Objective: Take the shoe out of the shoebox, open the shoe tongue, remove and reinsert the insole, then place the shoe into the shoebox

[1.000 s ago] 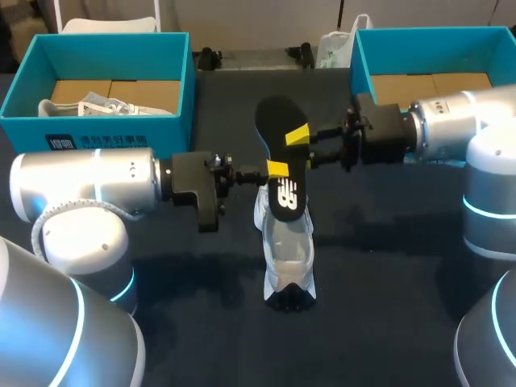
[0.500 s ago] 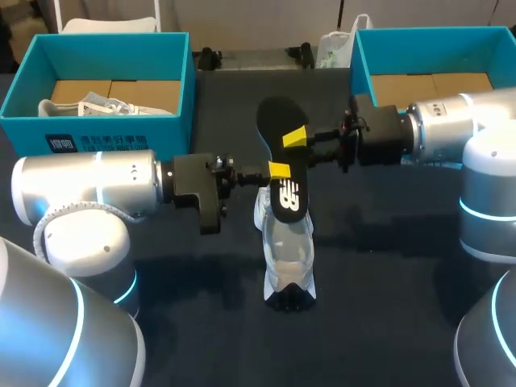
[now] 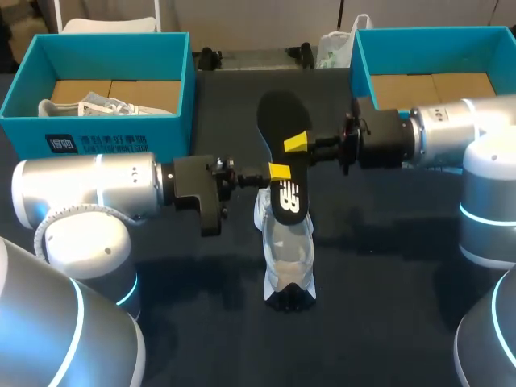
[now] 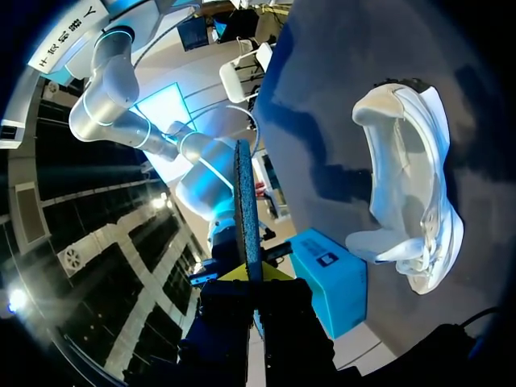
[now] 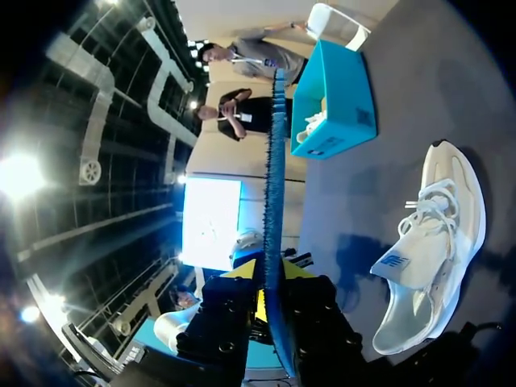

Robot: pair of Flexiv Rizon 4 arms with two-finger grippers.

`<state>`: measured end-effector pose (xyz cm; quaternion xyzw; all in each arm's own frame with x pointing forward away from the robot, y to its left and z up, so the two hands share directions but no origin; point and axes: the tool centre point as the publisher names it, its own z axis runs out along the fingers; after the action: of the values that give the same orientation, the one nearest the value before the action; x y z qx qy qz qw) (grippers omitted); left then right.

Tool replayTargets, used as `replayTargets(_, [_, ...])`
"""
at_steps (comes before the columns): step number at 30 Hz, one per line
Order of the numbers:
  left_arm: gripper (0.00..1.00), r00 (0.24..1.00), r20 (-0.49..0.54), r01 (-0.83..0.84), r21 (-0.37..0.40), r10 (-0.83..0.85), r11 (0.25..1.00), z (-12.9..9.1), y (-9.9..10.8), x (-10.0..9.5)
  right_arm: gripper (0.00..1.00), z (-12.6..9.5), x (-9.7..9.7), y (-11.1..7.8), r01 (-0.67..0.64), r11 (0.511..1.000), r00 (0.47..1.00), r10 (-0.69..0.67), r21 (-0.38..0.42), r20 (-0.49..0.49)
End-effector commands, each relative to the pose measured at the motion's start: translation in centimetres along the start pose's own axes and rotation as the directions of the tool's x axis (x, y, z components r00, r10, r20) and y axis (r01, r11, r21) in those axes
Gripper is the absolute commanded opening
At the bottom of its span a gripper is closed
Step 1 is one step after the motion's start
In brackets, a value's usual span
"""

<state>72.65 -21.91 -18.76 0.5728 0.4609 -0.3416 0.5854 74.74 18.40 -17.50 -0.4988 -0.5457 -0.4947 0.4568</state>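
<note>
A black insole (image 3: 281, 153) is held roughly flat in the air above a white shoe (image 3: 288, 258) that rests upright on the dark table. My left gripper (image 3: 279, 171) comes in from the left and is shut on the insole's lower part. My right gripper (image 3: 296, 143) reaches in from the right and is shut on it a little higher up. In the left wrist view the insole (image 4: 246, 210) rises edge-on out of the gripper (image 4: 256, 278), with the shoe (image 4: 411, 201) lying beside it. The right wrist view shows the insole (image 5: 272, 201) between the fingers of that gripper (image 5: 270, 282), the shoe (image 5: 431, 258) off to one side.
A teal shoebox (image 3: 24, 97) at the back left holds a second white shoe (image 3: 105, 106). Another teal shoebox (image 3: 361, 60) stands at the back right, behind my right arm. Dark table surface surrounds the shoe.
My right gripper's fingers have closed in on the insole. The insole and left gripper have barely shifted; the shoe has not moved.
</note>
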Motion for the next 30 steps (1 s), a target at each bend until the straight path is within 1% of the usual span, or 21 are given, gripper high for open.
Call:
replayTargets(1, [0.0, 1.0, 0.001, -0.002, -0.007, 0.002, 1.0, 0.0, -0.3, 0.1, 0.15, 0.1, 0.0, -0.1, -0.001, 1.0, 1.0, 0.001, -0.005, 0.001])
replayTargets(6, [0.0, 1.0, 0.001, 0.001, -0.009, -0.001, 1.0, 0.0, -0.4, 0.1, 0.11, 0.0, -0.1, -0.1, 0.002, 1.0, 1.0, -0.002, -0.009, 0.002])
replayTargets(7, [0.0, 1.0, 0.002, 0.001, -0.009, -0.001, 1.0, 0.0, -0.4, 0.1, 0.0, 0.0, -0.1, -0.1, 0.002, 1.0, 1.0, -0.002, -0.008, 0.002])
replayTargets(11, [0.0, 1.0, 0.003, 0.007, -0.003, -0.007, 1.0, -0.1, -0.6, -0.2, 0.0, 0.0, -0.1, -0.1, 0.005, 1.0, 1.0, -0.005, -0.003, 0.003])
replayTargets(12, [0.39, 1.0, 0.003, 0.009, -0.002, -0.009, 1.0, -0.1, -0.6, -0.2, 0.0, 0.0, -0.1, -0.1, 0.005, 1.0, 1.0, -0.005, -0.002, 0.003])
replayTargets(13, [0.96, 1.0, 0.004, 0.013, -0.001, -0.013, 1.0, -0.3, -0.6, -0.4, 0.0, 0.0, -0.1, -0.1, 0.005, 1.0, 1.0, -0.005, -0.001, 0.002])
replayTargets(14, [1.0, 1.0, 0.005, 0.014, -0.001, -0.014, 1.0, -0.5, -0.6, -0.6, 0.0, 0.0, -0.2, -0.1, 0.005, 1.0, 1.0, -0.005, -0.001, 0.001])
replayTargets(18, [1.0, 0.999, -0.022, 0.04, 0.0, -0.04, 0.999, -1.9, -0.5, -1.0, 0.0, -0.2, -0.5, -0.1, 0.005, 1.0, 1.0, -0.005, 0.0, -0.002])
replayTargets(20, [1.0, 0.998, -0.038, 0.056, 0.005, -0.056, 0.998, -3.2, -0.3, -1.4, 0.0, -0.3, -0.8, -0.2, 0.005, 1.0, 1.0, -0.005, -0.001, -0.004])
replayTargets(21, [1.0, 0.996, -0.063, 0.066, 0.011, -0.065, 0.998, -3.8, -0.1, -1.4, 0.0, -0.4, -1.0, -0.3, 0.006, 1.0, 1.0, -0.006, -0.002, -0.006])
replayTargets(23, [1.0, 0.991, -0.085, 0.109, 0.018, -0.107, 0.994, -5.2, 0.5, -1.6, 0.0, -0.4, -1.2, -0.4, 0.006, 1.0, 1.0, -0.006, -0.004, -0.008])
replayTargets(27, [1.0, 0.974, -0.198, 0.122, 0.065, -0.107, 0.99, -7.5, 1.7, -1.8, 0.0, -0.2, -1.4, -0.6, 0.005, 1.0, 1.0, -0.005, 0.001, -0.005])
replayTargets(28, [1.0, 0.972, -0.205, 0.13, 0.065, -0.115, 0.989, -8.1, 2.1, -1.9, 0.0, -0.1, -1.5, -0.7, 0.004, 1.0, 1.0, -0.004, 0.003, -0.003])
replayTargets(29, [1.0, 0.965, -0.231, 0.145, 0.082, -0.122, 0.986, -8.7, 2.6, -2.1, 0.0, 0.1, -1.6, -0.7, 0.002, 1.0, 1.0, -0.002, 0.005, -0.003])
replayTargets(30, [1.0, 0.962, -0.248, 0.142, 0.086, -0.117, 0.986, -9.0, 2.8, -2.3, 0.0, 0.1, -1.7, -0.8, 0.001, 1.0, 1.0, -0.001, 0.007, -0.003])
